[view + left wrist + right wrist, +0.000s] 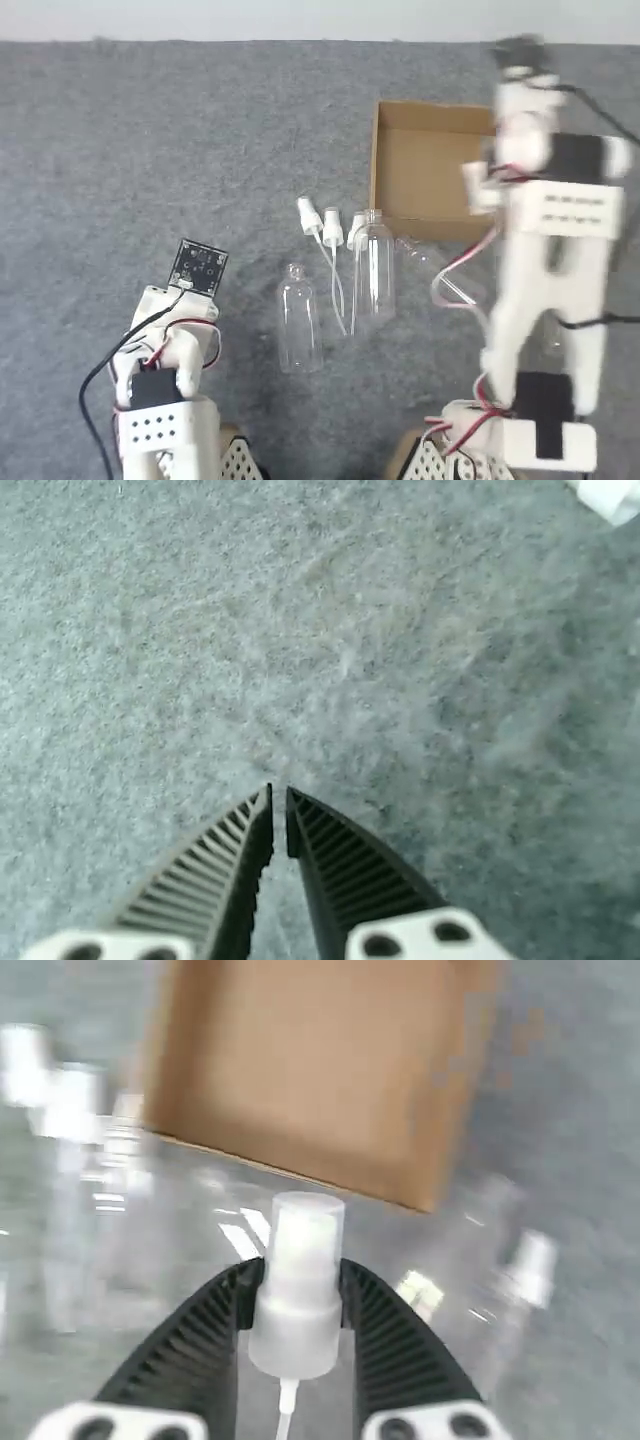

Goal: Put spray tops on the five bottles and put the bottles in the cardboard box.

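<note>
My right gripper [297,1272] is shut on a white spray top [296,1290] with a clear cap and a thin tube hanging below. It hangs above the carpet, near the front edge of the open cardboard box [310,1060]. In the high view the right arm [545,200] stands raised beside the box [425,170]. Two clear bottles [298,318] [373,262] without tops stand in front of the box, and another bottle [420,255] lies by it. Loose white spray tops [309,215] [333,228] lie beside them. My left gripper [278,800] is shut and empty, low over bare carpet.
Grey carpet [150,150] covers the table. The left arm [165,385] rests at the near left, well apart from the bottles. The right arm's base [530,430] sits at the near right. Wires [450,285] loop from the right arm near the lying bottle.
</note>
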Tool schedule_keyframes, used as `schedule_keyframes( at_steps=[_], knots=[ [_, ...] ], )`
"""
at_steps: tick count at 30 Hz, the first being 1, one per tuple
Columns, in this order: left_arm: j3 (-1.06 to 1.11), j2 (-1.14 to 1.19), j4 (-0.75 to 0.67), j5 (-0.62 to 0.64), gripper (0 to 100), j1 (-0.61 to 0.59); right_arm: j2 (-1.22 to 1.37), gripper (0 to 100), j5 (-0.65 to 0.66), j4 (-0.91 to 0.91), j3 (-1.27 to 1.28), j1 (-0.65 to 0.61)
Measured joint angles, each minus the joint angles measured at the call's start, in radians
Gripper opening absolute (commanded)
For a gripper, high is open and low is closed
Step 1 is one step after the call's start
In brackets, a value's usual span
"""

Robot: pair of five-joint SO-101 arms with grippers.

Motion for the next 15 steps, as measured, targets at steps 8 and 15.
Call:
schedule_keyframes(
  at_steps=[8, 15],
  knots=[
    [0.0, 0.0, 0.044, 0.0, 1, 0.0, 0.068, 0.6, -0.196, -0.133, -0.002, -0.44],
    [0.0, 0.0, 0.044, 0.0, 1, 0.0, 0.279, 0.6, -0.305, -0.302, -0.002, -0.577]
  ],
)
